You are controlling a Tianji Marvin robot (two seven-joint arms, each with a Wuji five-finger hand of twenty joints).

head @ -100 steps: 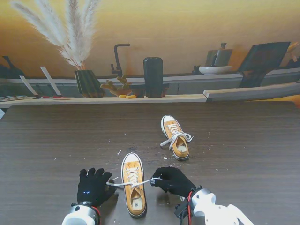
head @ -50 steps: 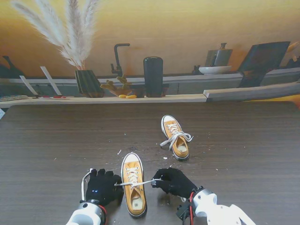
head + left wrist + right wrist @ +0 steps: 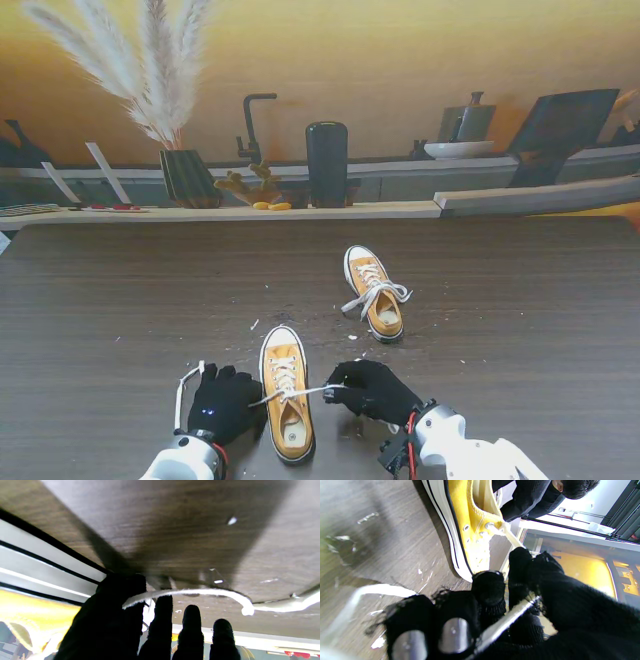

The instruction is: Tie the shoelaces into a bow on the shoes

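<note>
The left hand (image 3: 224, 402) was closing on one white lace end (image 3: 190, 593) beside the near yellow shoe (image 3: 284, 393), the lace looping up past its outer side; the right hand (image 3: 371, 388) pinched the other lace end (image 3: 318, 388) at the shoe's opposite flank, drawing it taut across the tongue; farther off on the dark wooden table (image 3: 520, 300), a second yellow shoe (image 3: 375, 292) lay with its laces (image 3: 377, 293) tied; beyond stood a shelf with a vase of pampas grass (image 3: 185, 172).

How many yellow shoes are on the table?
2. One yellow sneaker lies near me between the left hand and right hand, the latter holding one of its laces. The other yellow sneaker sits farther from me, to the right, already tied.
</note>
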